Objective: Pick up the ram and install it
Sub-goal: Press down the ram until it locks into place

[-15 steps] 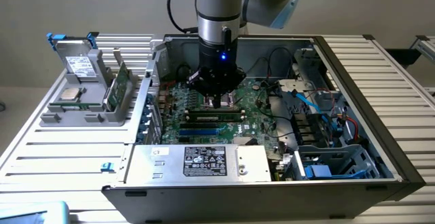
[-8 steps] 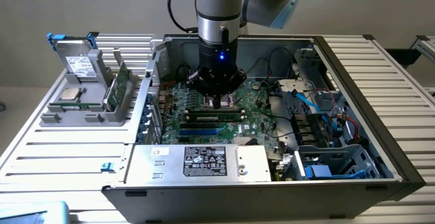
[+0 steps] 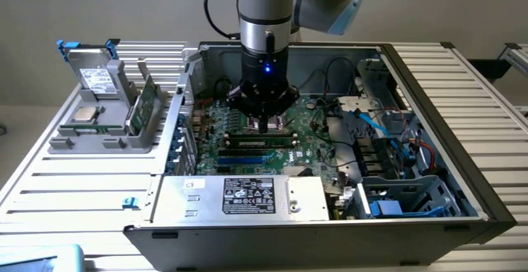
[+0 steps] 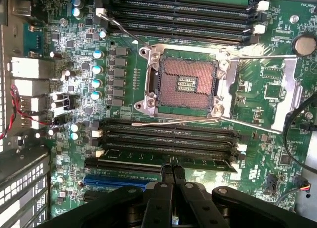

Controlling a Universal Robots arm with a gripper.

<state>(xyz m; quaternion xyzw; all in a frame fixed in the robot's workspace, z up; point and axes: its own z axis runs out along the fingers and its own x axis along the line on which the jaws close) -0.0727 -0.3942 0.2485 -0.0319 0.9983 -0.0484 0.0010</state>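
Gripper [image 4: 172,169] pinched together, pressing down on the top edge of the ram [image 4: 163,162], no gap showing. Ram sitting seated in the nearest black slot, long axis running along the slot row [image 4: 168,136], parallel to the empty CPU socket [image 4: 183,84] beyond.

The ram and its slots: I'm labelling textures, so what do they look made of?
The ram: green laminate board, matte, a thin strip seen edge-on. The slots: seemingly moulded black plastic, slightly glossy, with pale end clips.

White slatted table [image 3: 66,179], open computer case [image 3: 429,86] on it, grey parts holder [image 3: 99,130] beside.
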